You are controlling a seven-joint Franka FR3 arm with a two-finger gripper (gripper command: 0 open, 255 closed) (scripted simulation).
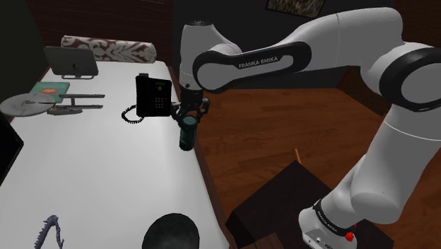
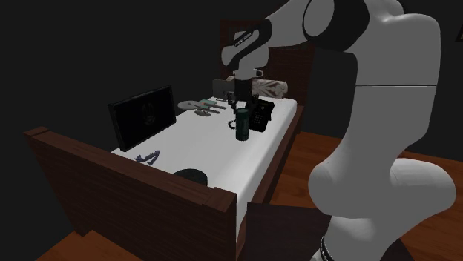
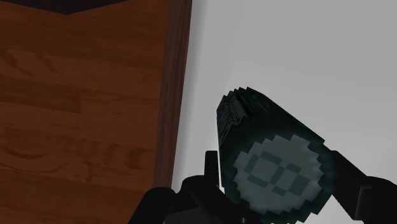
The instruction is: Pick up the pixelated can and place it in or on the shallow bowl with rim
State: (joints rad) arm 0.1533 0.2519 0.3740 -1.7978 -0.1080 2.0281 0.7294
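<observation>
Grasp step, transport pending. The gripper (image 1: 189,117) hangs over the near-side edge of the bed (image 1: 106,163), jaws clamped on the dark teal can (image 1: 186,134). In the wrist view both black fingers (image 3: 210,170) press the can (image 3: 267,146) from either side, its blocky pixelated top facing the camera. The can stands upright beside the black phone (image 1: 153,95), close to the bed's wooden side rail. Cannot tell whether its base has cleared the white cover or is touching it; the second exterior view puts the can (image 2: 241,126) very low over the cover. The target bowl (image 1: 169,232) is dark, round and rimmed, and sits well apart from the can at the shoulder view's bottom edge, on the same side of the bed; it shows too as bowl (image 2: 193,175) near the footboard. Judged next move: lift straight up enough to clear the cover, carry along the bed edge toward the stand end, centre over the bowl, lower, then release. Watch the rail and the drop to the wood floor (image 3: 76,114), since the can is right at the edge. Writing: "FRANKA EMIKA" reads on the arm (image 1: 265,62). A mark on the arm link in the second exterior view is not legible. The can's top carries only a pixel pattern, no readable label. The phone's keys are too small to read.
</observation>
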